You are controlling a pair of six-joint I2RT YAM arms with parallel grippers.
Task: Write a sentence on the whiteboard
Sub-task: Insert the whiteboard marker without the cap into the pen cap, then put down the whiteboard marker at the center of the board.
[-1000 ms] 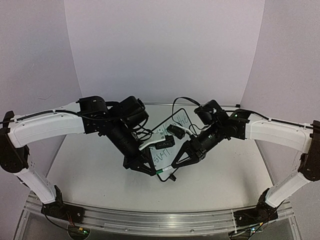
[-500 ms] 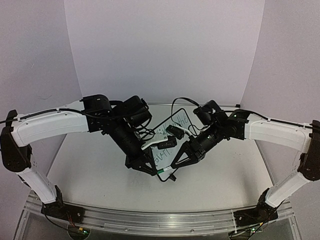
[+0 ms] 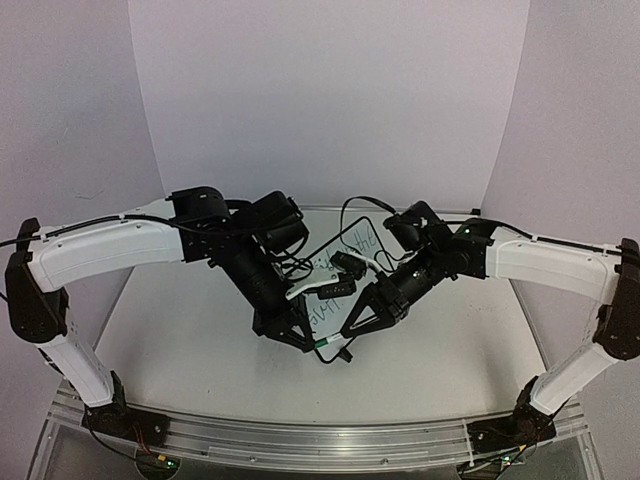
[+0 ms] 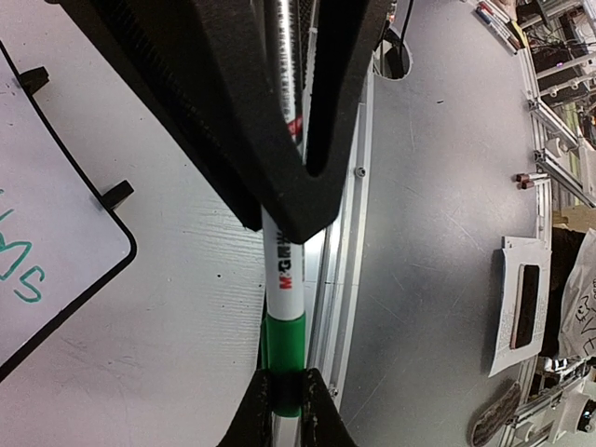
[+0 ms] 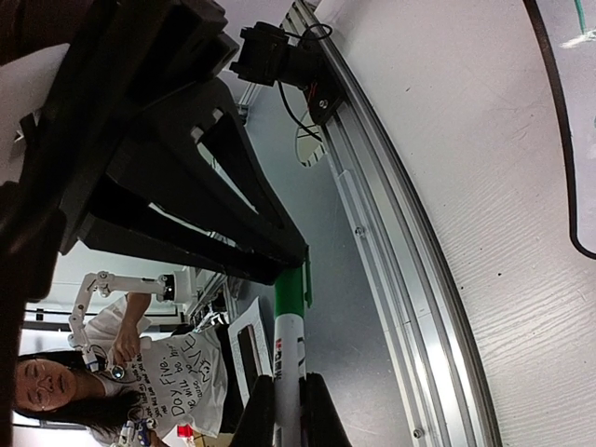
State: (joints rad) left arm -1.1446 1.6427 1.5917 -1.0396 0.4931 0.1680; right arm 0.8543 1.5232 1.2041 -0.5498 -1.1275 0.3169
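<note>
Left fingers (image 4: 223, 112) pinching the marker's (image 4: 282, 279) green cap end, right fingers (image 5: 265, 209) pinching its white barrel, low over the tabletop (image 3: 180, 350). Whiteboard (image 4: 51, 223) lies flat just behind, some green writing on it. Risk: an off-axis tug twists the barrel or drops it.

The top external camera looks down from behind the arms (image 3: 100, 250) over the whole worktop (image 3: 180, 340). Both wrist cameras peer closely along their own fingers (image 4: 233, 112), seemingly sharing one marker (image 4: 284, 279).
</note>
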